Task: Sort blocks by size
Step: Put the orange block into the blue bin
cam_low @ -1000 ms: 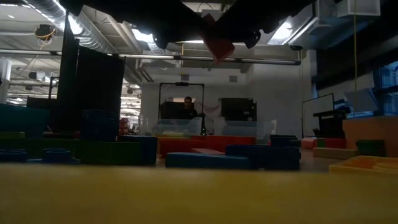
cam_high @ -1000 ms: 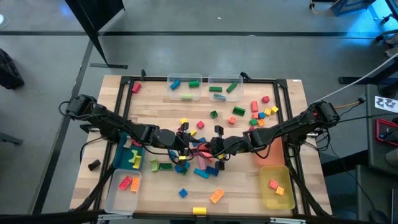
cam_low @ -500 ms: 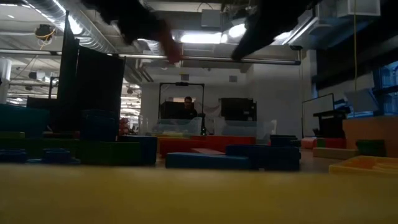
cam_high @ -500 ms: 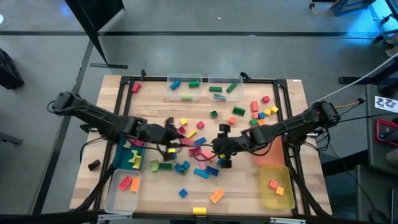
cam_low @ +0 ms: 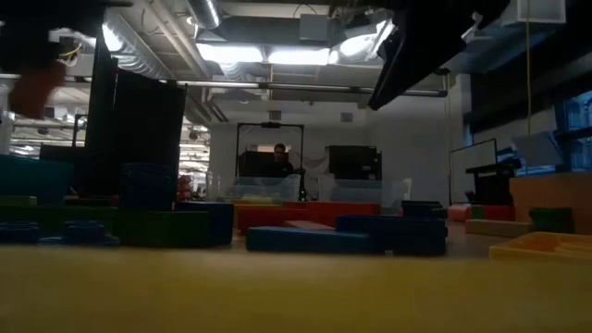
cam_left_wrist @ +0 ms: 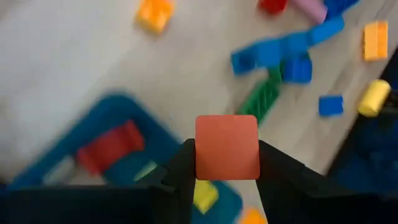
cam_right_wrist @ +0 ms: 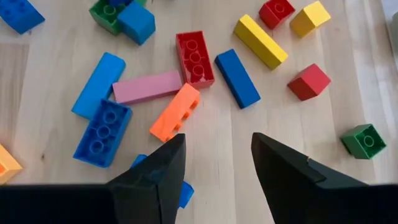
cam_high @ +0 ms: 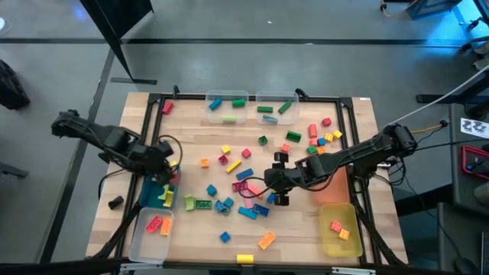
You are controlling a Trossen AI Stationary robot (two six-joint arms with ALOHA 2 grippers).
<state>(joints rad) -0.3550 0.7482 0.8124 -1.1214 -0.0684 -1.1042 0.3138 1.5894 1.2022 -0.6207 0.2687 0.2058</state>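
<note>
From my remote seat, the nearest thing is my left gripper [cam_left_wrist: 227, 165], its fingers clamped on a small red block [cam_left_wrist: 227, 147]. From above it sits at the table's left edge, over the blue bin [cam_high: 150, 196]. Inside that bin I can make out a red brick [cam_left_wrist: 109, 147] and a yellow piece [cam_left_wrist: 204, 194]. To do this drop well, I judge I should centre the red block over the bin's open floor, clear of the rim, lower it, then open, so it does not bounce out.

Further in, my right gripper [cam_right_wrist: 214, 163] hangs over the middle of the table with its fingers apart and nothing between them. Just beyond its tips lie an orange block [cam_right_wrist: 175, 112], a pink bar [cam_right_wrist: 147, 87], a red brick with studs [cam_right_wrist: 194, 58] and a blue bar [cam_right_wrist: 237, 78]. More blocks are scattered across the wooden table [cam_high: 359, 114] toward the far side, where two clear bins [cam_high: 229, 109] hold green and blue pieces.
</note>
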